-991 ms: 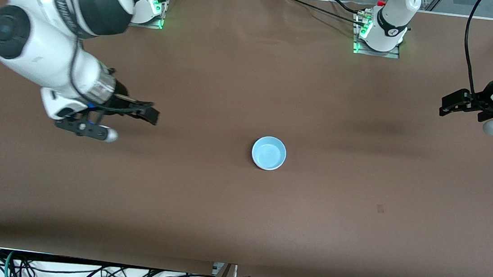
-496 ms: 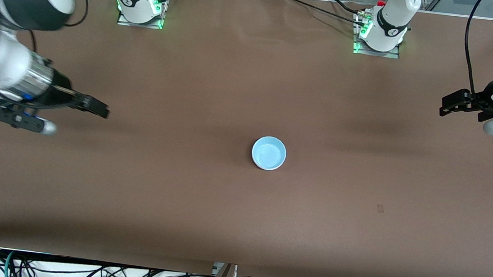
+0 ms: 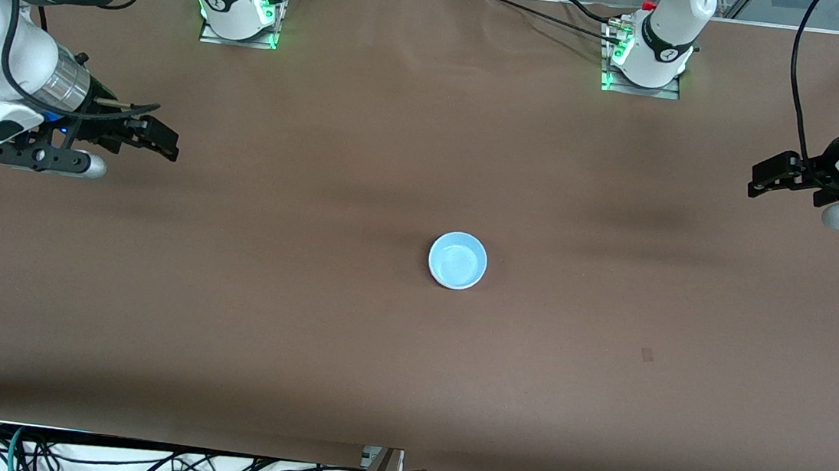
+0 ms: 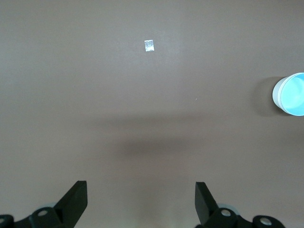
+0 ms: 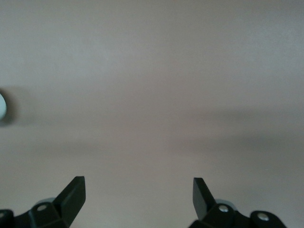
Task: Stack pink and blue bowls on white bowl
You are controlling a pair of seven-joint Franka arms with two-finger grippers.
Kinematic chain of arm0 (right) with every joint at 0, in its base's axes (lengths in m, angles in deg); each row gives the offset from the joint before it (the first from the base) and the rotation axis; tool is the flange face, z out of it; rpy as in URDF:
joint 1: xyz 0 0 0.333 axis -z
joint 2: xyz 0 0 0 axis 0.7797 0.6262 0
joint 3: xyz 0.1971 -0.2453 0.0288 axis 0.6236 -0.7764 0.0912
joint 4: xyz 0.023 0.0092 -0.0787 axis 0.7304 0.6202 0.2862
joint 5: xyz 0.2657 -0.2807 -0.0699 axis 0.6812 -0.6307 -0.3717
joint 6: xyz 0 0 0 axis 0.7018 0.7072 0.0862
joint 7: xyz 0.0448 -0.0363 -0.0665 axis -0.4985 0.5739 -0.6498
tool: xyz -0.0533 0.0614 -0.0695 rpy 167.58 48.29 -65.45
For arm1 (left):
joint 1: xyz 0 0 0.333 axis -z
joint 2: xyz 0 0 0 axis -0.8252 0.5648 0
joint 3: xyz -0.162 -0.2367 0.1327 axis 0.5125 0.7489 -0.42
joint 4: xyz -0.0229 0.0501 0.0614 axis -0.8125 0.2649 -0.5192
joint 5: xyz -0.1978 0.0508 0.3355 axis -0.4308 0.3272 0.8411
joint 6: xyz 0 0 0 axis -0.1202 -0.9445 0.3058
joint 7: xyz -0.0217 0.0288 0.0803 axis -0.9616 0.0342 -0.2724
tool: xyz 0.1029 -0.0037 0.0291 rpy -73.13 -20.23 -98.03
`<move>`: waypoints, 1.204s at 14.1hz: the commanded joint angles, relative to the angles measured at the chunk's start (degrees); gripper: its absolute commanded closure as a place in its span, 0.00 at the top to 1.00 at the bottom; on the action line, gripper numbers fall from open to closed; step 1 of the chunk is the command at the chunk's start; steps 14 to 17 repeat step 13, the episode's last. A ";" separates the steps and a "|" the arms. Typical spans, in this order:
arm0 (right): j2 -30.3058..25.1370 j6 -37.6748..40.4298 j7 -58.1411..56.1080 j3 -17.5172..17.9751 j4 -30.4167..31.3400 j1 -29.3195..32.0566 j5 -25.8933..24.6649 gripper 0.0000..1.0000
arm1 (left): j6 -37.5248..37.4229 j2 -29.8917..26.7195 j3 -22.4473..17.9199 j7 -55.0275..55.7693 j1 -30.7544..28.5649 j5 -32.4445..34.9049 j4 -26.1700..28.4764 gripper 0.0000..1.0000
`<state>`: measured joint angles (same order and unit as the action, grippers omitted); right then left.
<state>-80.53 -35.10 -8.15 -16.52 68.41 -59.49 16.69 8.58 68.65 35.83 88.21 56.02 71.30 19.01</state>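
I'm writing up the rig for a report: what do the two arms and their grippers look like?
Both arms are glossy white with black joint bands; green lights glow at their bases. The right gripper and left gripper have black wedge-shaped fingers. Thin black cables loop along the right arm; a thicker one hangs by the left.

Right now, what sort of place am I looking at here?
Probably a robotics lab or test bench: two robot arms bolted along one edge of a brown-covered table, loose cables under its nearer edge, and only a blue bowl on it.
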 commanded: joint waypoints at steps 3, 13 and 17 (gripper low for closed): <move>-2.92 2.70 -7.44 -2.72 -0.28 1.84 -0.46 1.00 | -0.86 -0.59 -0.58 0.31 0.74 -0.22 -0.15 1.00; -2.92 4.99 -8.33 -0.97 -2.39 0.88 -3.01 1.00 | -0.95 -0.68 -0.40 0.31 0.74 -0.22 -0.06 1.00; -2.92 4.99 -8.33 -0.97 -2.39 0.88 -3.01 1.00 | -0.95 -0.68 -0.40 0.31 0.74 -0.22 -0.06 1.00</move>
